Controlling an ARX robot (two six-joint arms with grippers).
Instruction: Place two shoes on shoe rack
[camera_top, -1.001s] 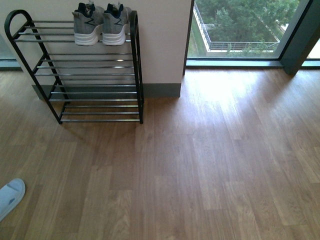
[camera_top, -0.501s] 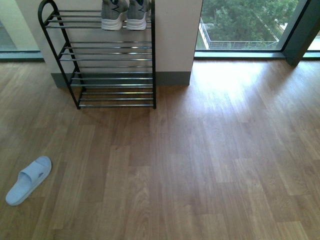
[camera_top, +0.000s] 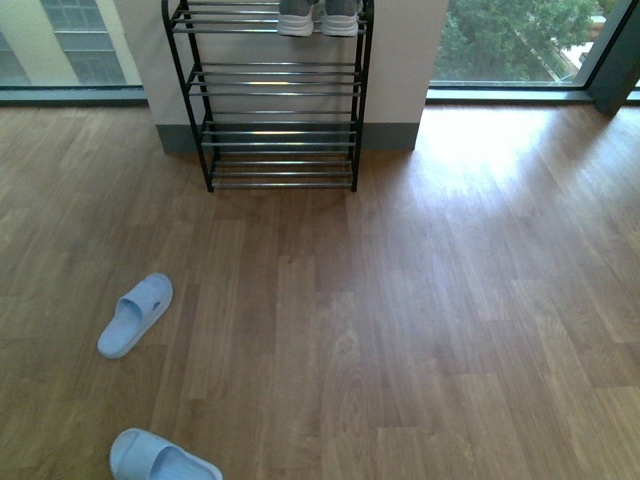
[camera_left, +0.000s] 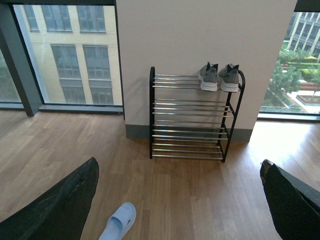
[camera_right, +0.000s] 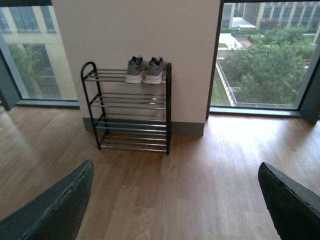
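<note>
Both shoes (camera_left: 219, 77) sit paired on the shoe rack (camera_left: 187, 114), on its top shelf (at one end). The left gripper (camera_left: 179, 161) and right gripper (camera_right: 176, 164) gape wide and empty. The placing looks done, so any retreat should simply steer clear of the rack.

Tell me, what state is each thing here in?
Two shoes: upright, side by side on the rack's top tier.
Shoe rack: standing upright against the wall.
Blue slippers: lying apart on the floor.
Left gripper: open, empty.
Right gripper: open, empty.

Shoe rack (camera_left: 187, 114): black metal uprights, shiny chrome rods. Shoes (camera_left: 209, 79): grey knit. Floor (camera_top: 400, 300): satin wood planks.
</note>
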